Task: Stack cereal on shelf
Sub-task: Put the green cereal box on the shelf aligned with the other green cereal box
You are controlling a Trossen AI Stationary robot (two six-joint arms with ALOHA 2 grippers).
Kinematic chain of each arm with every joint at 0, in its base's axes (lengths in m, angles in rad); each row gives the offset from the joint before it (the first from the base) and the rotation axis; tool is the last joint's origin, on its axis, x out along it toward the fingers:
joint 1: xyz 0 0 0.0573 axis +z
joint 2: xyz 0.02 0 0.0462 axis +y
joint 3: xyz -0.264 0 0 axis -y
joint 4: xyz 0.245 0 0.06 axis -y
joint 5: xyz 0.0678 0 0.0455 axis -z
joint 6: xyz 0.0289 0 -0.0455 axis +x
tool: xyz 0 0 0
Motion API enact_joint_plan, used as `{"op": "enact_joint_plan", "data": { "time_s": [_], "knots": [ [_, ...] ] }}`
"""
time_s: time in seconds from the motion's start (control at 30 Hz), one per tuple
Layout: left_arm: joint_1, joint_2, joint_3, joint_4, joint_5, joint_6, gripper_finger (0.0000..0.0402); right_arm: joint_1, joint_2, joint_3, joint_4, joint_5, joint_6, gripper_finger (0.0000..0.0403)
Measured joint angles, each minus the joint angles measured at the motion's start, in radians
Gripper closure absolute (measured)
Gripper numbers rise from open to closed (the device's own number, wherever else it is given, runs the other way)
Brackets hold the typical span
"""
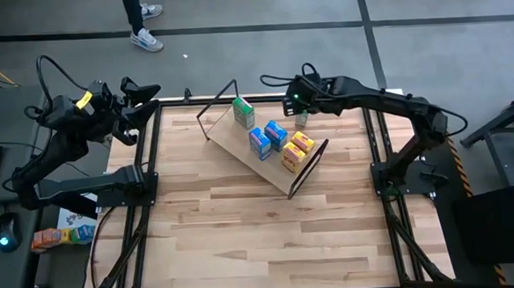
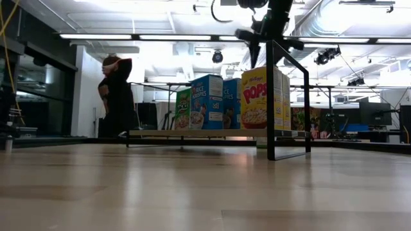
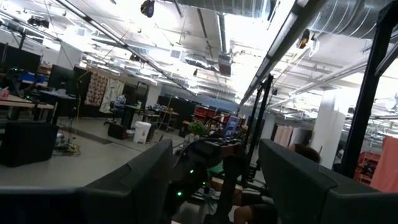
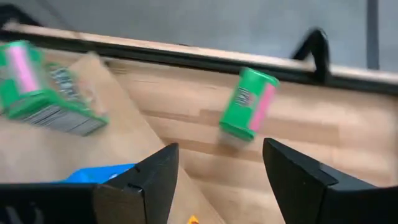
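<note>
The shelf (image 1: 260, 161) is a tilted light-wood board on a black wire frame, mid-table. On it stand one green box (image 1: 243, 112), two blue boxes (image 1: 260, 142) (image 1: 276, 133) and two yellow-orange boxes (image 1: 303, 142) (image 1: 292, 158). In the low view they form a row, with a yellow box (image 2: 262, 97) nearest. A second green box (image 1: 301, 118) (image 4: 249, 107) stands on the tabletop just past the board's far right side. My right gripper (image 1: 291, 96) (image 4: 219, 146) hovers open above and beside that box. My left gripper (image 1: 140, 93) (image 3: 214, 143) is open, raised over the table's far left corner.
The black wire frame (image 2: 287, 96) rises at both ends of the board. Table rails (image 1: 148, 158) run along both sides. A person (image 2: 117, 96) stands beyond the far edge. The near half of the striped tabletop (image 1: 262, 241) holds nothing.
</note>
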Motion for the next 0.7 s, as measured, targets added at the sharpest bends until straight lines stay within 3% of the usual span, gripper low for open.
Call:
{"op": "enact_joint_plan", "data": {
  "time_s": [0.23, 0.33, 0.5, 0.7],
  "knots": [
    [0.000, 0.000, 0.000, 0.000, 0.000, 0.001, 0.0170, -0.061, 0.024, 0.000, -0.124, -0.001, 0.152, 0.0158],
    [0.000, 0.000, 0.000, 0.000, 0.000, 0.000, 0.0170, -0.076, 0.036, 0.000, -0.114, 0.037, 0.199, 0.0153],
    [0.000, 0.000, 0.000, 0.000, 0.000, 0.000, 0.0170, -0.085, 0.042, 0.000, -0.088, -0.026, 0.199, 0.0153],
    [0.000, 0.000, 0.000, -0.001, 0.001, 0.000, 0.0170, -0.082, 0.042, -0.001, -0.007, -0.017, 0.209, 0.0153]
  ]
}}
